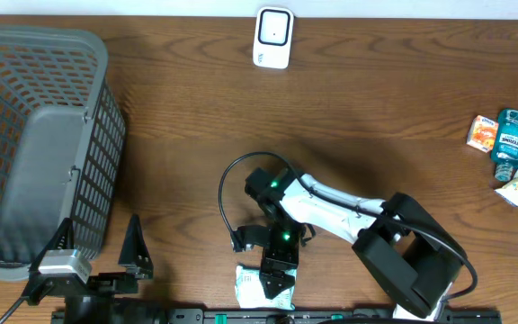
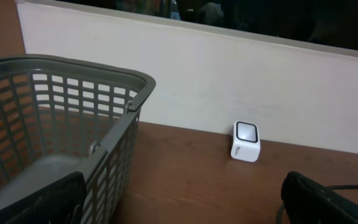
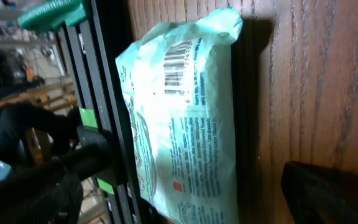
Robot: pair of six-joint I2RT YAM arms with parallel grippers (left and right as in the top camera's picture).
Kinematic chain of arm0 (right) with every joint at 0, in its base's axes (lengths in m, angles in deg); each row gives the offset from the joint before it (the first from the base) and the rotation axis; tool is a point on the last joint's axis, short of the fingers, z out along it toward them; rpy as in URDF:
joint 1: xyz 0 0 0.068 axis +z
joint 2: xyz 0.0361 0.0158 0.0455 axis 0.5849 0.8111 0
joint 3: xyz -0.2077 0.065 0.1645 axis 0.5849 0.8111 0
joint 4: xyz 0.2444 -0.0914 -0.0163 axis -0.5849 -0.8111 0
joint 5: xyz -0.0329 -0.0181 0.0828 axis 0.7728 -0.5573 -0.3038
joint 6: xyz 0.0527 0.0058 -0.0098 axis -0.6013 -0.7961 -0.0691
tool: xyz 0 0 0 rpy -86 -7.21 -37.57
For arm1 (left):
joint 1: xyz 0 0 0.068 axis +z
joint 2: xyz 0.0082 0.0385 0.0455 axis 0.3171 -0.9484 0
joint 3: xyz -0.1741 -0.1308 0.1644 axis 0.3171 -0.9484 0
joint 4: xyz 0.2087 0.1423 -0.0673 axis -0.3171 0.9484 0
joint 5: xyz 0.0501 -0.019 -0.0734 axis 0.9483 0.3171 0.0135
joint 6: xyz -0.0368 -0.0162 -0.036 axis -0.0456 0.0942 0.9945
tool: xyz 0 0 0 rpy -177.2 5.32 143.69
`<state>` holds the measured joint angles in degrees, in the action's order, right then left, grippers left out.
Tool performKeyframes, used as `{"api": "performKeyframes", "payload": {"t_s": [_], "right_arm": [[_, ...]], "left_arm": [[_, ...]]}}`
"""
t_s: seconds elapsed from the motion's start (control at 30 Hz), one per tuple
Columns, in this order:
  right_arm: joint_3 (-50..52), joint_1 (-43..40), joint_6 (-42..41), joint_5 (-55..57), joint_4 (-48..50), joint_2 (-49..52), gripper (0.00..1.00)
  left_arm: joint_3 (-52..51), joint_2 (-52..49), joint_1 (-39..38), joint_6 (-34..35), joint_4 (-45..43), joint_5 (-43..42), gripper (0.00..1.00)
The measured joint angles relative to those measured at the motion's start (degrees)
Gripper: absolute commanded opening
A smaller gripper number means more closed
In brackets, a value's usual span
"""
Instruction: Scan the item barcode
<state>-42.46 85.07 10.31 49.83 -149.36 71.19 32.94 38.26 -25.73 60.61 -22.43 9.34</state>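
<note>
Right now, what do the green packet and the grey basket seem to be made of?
Pale green packet: probably thin plastic film, slightly glossy; it creases and carries printed text. Grey basket: seems rigid moulded plastic, matte; regular lattice walls.

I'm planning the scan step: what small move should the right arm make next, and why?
Probably lower the right end effector and close on the packet: it hovers open over the packet, which lies barcode-up at the table edge, far from the scanner.
</note>
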Motion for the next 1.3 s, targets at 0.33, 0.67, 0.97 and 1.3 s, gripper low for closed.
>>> {"api": "performKeyframes", "payload": {"t_s": [0.33, 0.67, 0.97, 1.3], "right_arm": [[3.89, 4.92, -7.82, -0.57, 2.97, 1.53, 0.05], [3.21, 6.47, -12.96, -2.49, 3.93, 1.97, 0.01], [-4.72, 1.77, -18.32, 4.13, 2.60, 2.73, 0.01], [-8.44, 1.64, -24.70, 26.67, 8.48, 1.29, 0.01]], "left_arm": [[0.00, 0.00, 0.00, 0.00, -0.02, 0.00, 0.98], [0.00, 0.00, 0.00, 0.00, 0.00, 0.00, 0.98], [0.00, 0.00, 0.00, 0.00, 0.11, 0.00, 0.98], [0.00, 0.00, 0.00, 0.00, 0.15, 0.00, 0.98]]}}
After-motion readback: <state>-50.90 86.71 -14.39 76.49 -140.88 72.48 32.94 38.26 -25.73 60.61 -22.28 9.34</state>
